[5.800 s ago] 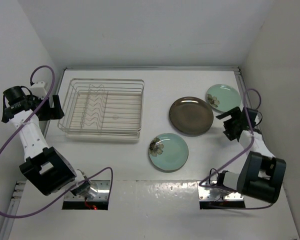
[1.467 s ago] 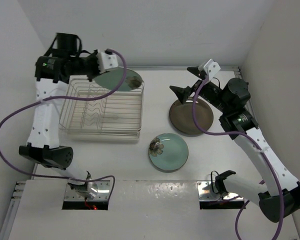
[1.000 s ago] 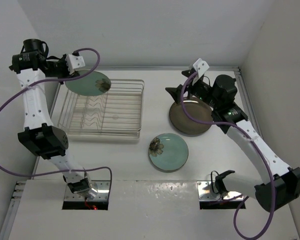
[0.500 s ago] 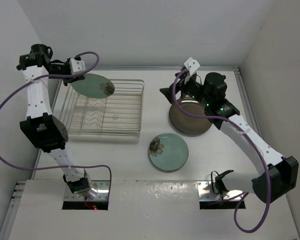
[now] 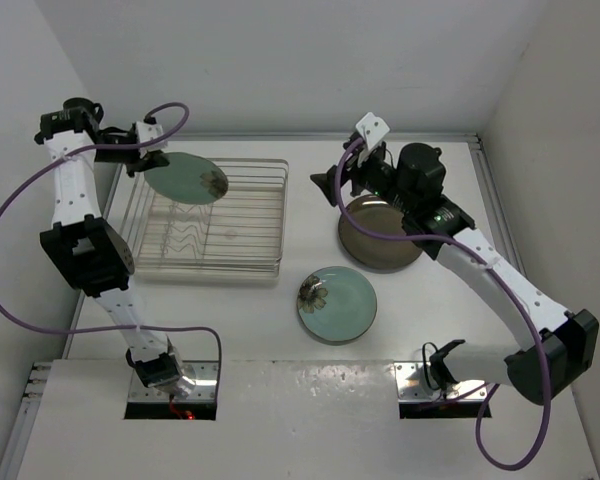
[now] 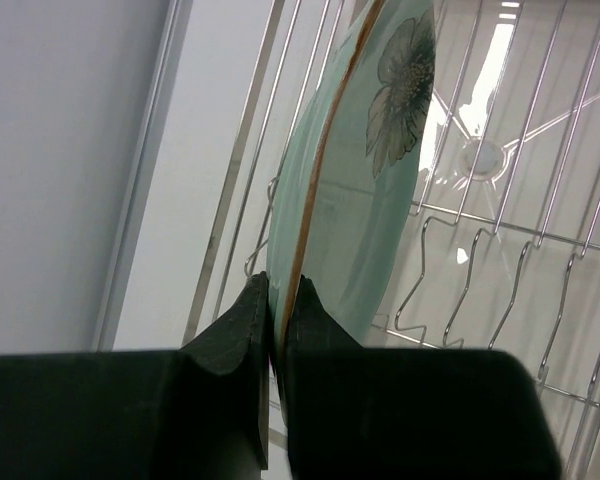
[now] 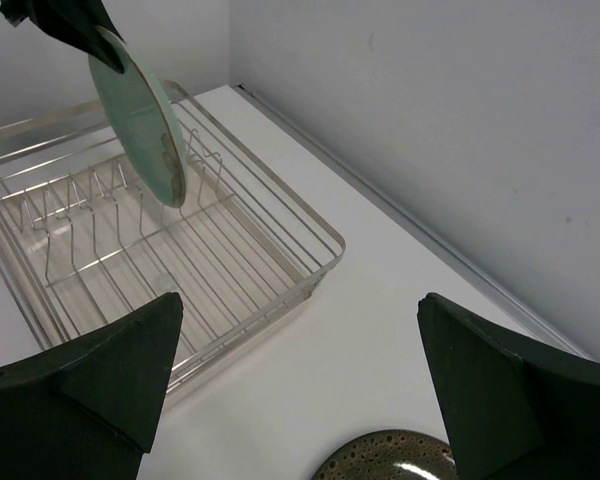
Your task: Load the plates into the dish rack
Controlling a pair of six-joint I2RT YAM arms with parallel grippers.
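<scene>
Mint plate (image 5: 337, 303) flat on near table (image 5: 230, 310), brown plate (image 5: 382, 232) flat just behind it, right hand (image 5: 332, 183) spread wide, empty, above its far-left rim, rack (image 5: 205, 215) at left, left hand (image 6: 278, 305) pinching rim of second mint plate (image 5: 188, 178), tilted over rack's far-left dividers.

You look down on a white table (image 5: 270, 345), boxed in by white walls (image 5: 280, 60) to the left, far side and right, a pale rail (image 5: 310, 137) lining its far edge.
</scene>
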